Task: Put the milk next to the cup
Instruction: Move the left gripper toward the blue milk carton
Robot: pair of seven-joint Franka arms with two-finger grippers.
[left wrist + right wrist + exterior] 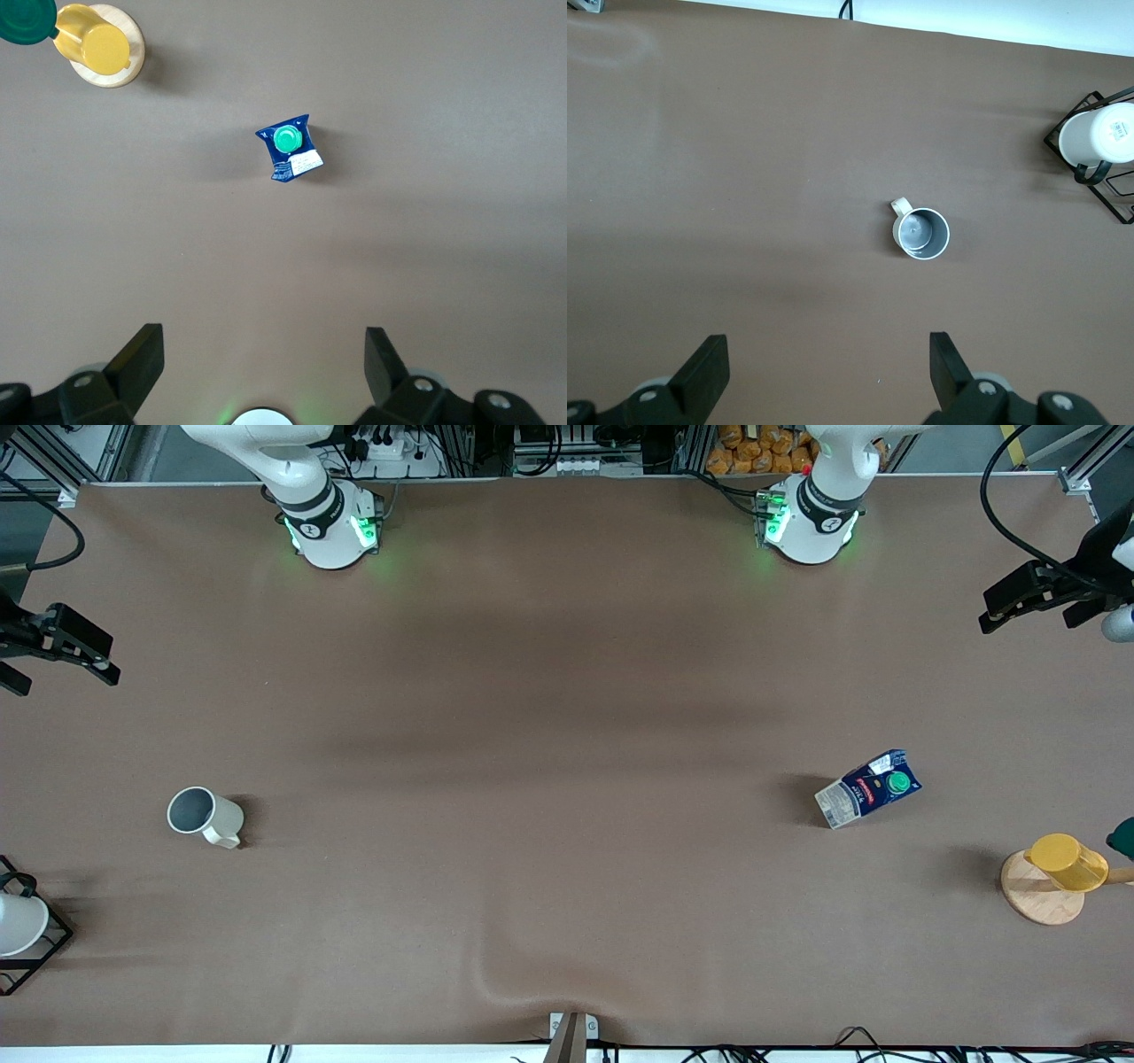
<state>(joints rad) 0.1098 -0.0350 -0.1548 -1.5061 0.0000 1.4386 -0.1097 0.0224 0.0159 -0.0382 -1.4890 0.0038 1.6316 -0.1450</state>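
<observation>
1. Nothing done yet: the milk carton (868,788) stands untouched toward the left arm's end, well apart from the cream mug (205,817).
2. The left gripper (263,365) and the right gripper (828,367) hover spread wide, apparently empty.

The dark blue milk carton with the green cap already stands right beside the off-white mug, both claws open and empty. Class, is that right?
Not right: the dark blue milk carton sits toward the left arm's end, the off-white mug toward the right arm's end, as the front view shows. Left claw and right claw are open and empty.
</observation>
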